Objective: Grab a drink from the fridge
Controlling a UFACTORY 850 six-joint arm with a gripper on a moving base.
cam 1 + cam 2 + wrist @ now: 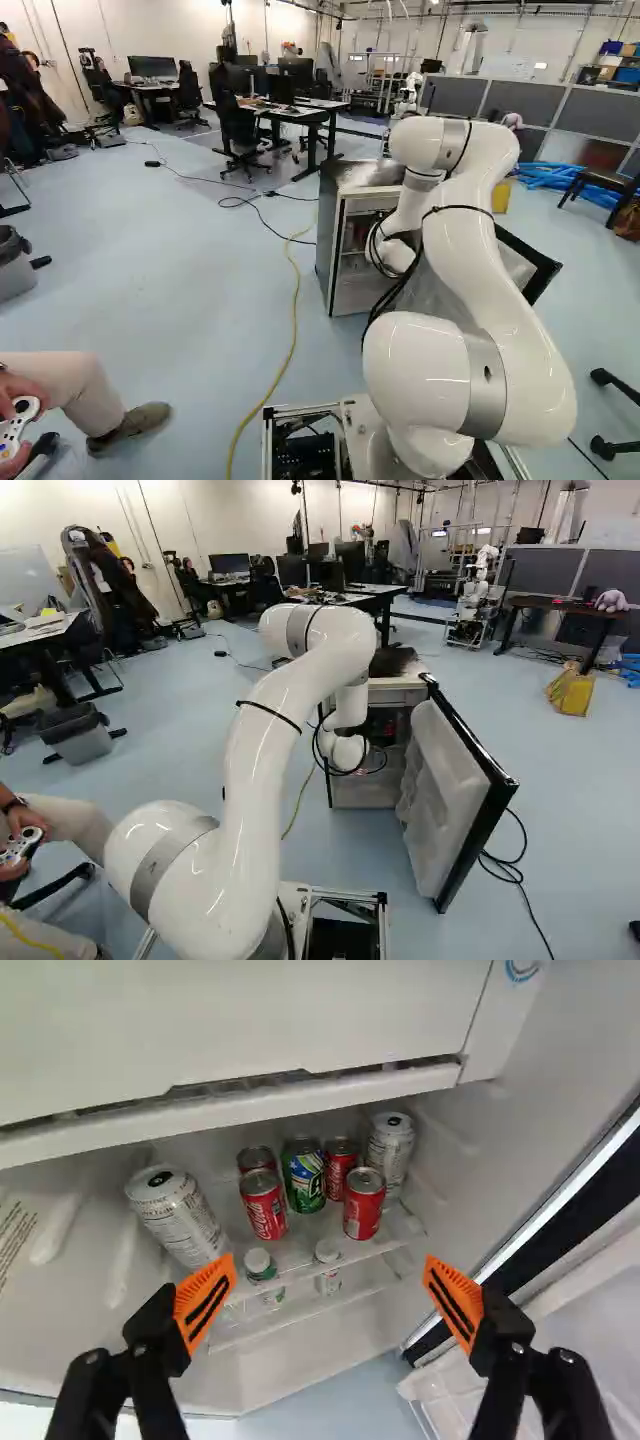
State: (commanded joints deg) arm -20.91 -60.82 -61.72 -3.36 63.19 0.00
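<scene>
Pincer (pixel 328 1298) spread wide, red cans (pixel 363 1203) and green can (pixel 303 1175) ahead, fridge door (pixel 458 790) ajar

In the boxy grey-and-white fridge (pixel 326 235), a green cylindrical metal can (pixel 304 1176) stands between two red cylindrical metal cans (pixel 341 1158); two front red cylindrical metal cans (pixel 263 1206) stand before those. Two tall white cylindrical metal cans (pixel 180 1217) flank the group. Small white-capped bottles (pixel 328 1264) stand below.
</scene>
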